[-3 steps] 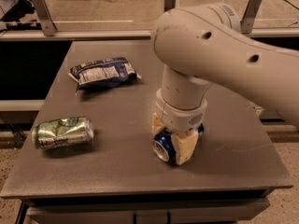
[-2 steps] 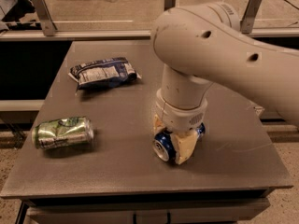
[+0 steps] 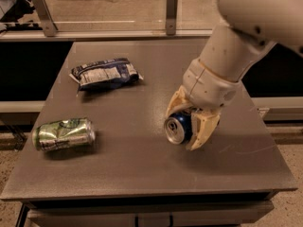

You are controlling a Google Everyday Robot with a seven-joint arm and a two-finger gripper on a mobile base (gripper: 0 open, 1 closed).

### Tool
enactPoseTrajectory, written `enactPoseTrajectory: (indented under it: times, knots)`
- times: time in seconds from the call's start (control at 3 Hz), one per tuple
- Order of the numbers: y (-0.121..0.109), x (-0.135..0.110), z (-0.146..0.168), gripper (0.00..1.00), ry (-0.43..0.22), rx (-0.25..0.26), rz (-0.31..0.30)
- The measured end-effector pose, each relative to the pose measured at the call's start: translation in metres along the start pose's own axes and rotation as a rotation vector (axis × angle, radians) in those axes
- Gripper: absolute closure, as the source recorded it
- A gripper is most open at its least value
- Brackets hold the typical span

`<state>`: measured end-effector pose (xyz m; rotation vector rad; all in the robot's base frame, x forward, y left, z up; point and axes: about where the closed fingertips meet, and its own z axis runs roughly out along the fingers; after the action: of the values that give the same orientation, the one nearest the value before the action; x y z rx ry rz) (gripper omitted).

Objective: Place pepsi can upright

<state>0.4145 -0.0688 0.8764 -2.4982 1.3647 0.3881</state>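
Observation:
The pepsi can [image 3: 178,127] is dark blue with a silver top. It is tilted on its side, its top facing the front left, held just above the grey table [image 3: 142,174] right of the middle. My gripper [image 3: 185,125] comes down from the upper right. Its cream fingers [image 3: 202,129] are shut on the can, one at each side.
A green-silver can [image 3: 63,134] lies on its side at the front left of the table. A dark blue chip bag [image 3: 105,73] lies at the back left. A glass barrier with metal posts [image 3: 172,12] runs behind the table. The table's front edge is well in front of the can.
The arm has swung to the right and lifted, and the can has tilted with it. The green can and the bag have not moved.

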Motion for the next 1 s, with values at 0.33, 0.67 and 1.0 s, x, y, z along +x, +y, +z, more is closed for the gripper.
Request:
enactPoseTrajectory:
  times: [0.33, 0.67, 1.0]
  knots:
    - [-0.005, -0.001, -0.025, 1.00, -0.091, 0.023, 0.024]
    - [-0.002, 0.003, -0.027, 1.00, -0.256, 0.101, 0.055]
    - [0.009, 0.006, -0.032, 1.00, -0.404, 0.279, 0.119]
